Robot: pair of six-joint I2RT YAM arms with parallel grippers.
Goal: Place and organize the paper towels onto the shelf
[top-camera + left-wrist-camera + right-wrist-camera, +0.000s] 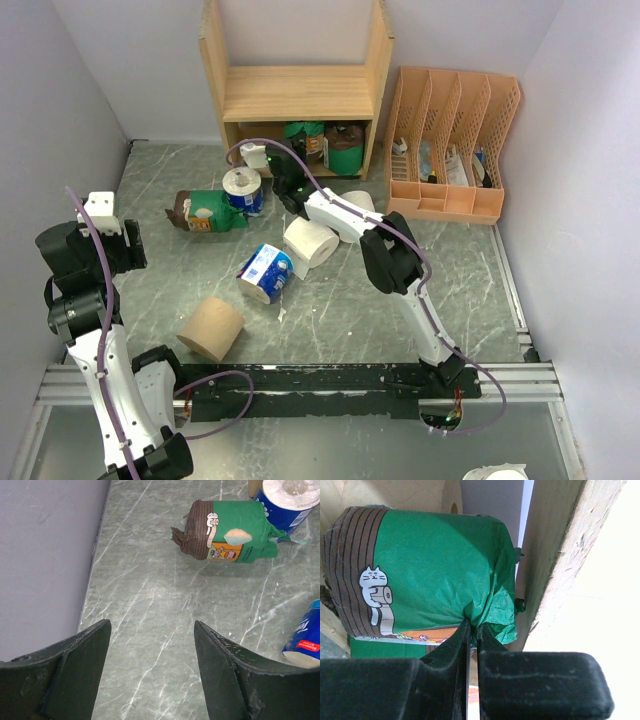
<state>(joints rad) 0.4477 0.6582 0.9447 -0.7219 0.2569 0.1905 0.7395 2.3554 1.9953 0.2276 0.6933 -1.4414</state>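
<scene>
Right claw (pixel 472 630) pinching green roll (pixel 440 575) by wrapper; shelf (pixel 560 555) panel just beside at 3 o'clock. Left claw (pixel 152 655) wide, over counter (pixel 150 590).

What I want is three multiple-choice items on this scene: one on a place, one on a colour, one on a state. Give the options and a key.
1. Where is the green-wrapped roll that the right gripper pinches?
A. in the peach organizer
B. against the wooden shelf
C. by the left wall

2. What colour is the roll nearest the arm bases?
A. tan
B. blue
C. green

3. How is the left gripper?
A. shut on a roll
B. open and empty
C. shut on nothing

Key:
1 B, the shelf's wood stands right beside the roll in the right wrist view.
2 A, the top view shows it plain tan.
3 B, its jaws stand wide apart with nothing between them.
</scene>
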